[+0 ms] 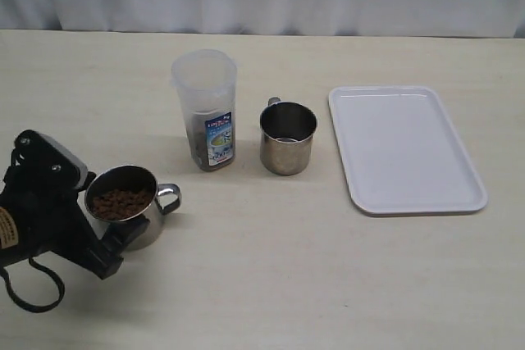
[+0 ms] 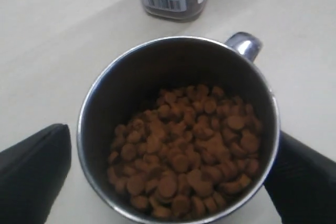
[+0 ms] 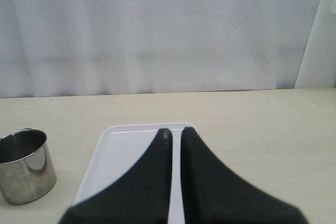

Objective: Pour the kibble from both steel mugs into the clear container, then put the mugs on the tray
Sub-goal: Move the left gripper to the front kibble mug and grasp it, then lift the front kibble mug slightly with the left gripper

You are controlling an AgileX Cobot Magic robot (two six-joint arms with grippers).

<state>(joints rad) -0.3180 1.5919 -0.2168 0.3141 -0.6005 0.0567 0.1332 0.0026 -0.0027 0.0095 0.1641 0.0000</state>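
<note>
Evidently partway through the job, the full steel mug [image 1: 123,211] is pictured at the front left of the pale surface [image 1: 271,284], straddled by the left claw [image 1: 111,215]. The jaws are spread wide to either side of the mug's round wall, and the handle [image 1: 168,197] is turned aside so that it is left out of the grip. In the left wrist view one finger [image 2: 304,182] is met by the steel, while a sliver of surface is seen between the other finger [image 2: 31,177] and the rim, so a firm hold is not judged to be made. The kibble [image 2: 184,166] is heaped brown inside the mug, unspilled.

The clear container [image 1: 205,108] is stood just beyond with its lid off. A dark layer of pellets is seen in its lower part, presumably from the second steel mug [image 1: 288,138], which is set upright and apparently empty just beside it. The white tray [image 1: 406,149] is laid bare well to the right, where both mugs are to be parked.

The right claw [image 3: 176,132], not seen in the exterior view, is shown near the tray's end with its fingers drawn almost together around nothing. It is held there, by this reading, to be out of the way of the coming pour.
</note>
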